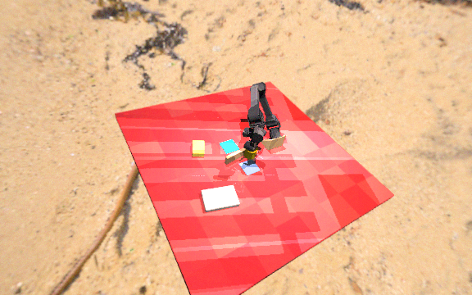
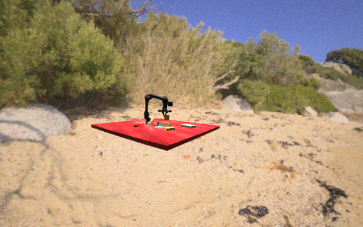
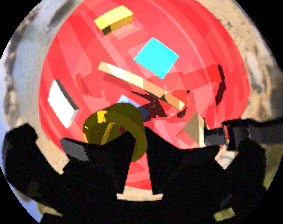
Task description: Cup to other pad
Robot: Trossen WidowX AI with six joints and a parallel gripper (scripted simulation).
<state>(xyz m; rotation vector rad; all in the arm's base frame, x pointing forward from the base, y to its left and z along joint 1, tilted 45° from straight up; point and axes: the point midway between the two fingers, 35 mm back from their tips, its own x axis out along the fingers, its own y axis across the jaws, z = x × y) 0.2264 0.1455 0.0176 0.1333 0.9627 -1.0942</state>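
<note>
A dark yellow cup (image 1: 251,155) (image 2: 166,117) (image 3: 135,116) hangs in the air in my gripper (image 1: 251,149) (image 2: 166,114) (image 3: 140,128), which is shut on it. The cup looks about upright. Marbles inside it cannot be made out clearly. The pale blue pad (image 1: 251,170) (image 3: 124,99) lies below the cup, partly hidden by it in the wrist view. The cyan pad (image 1: 229,146) (image 2: 159,127) (image 3: 157,57) lies beyond the long wooden block, with nothing on it.
The long wooden block (image 1: 234,156) (image 2: 163,124) (image 3: 142,86) stands between the pads. Another wooden piece (image 1: 274,142) (image 3: 194,130) stands near the arm's base. A yellow block (image 1: 198,148) (image 2: 169,128) (image 3: 114,20) and a white box (image 1: 220,197) (image 2: 188,125) (image 3: 63,103) lie on the red table.
</note>
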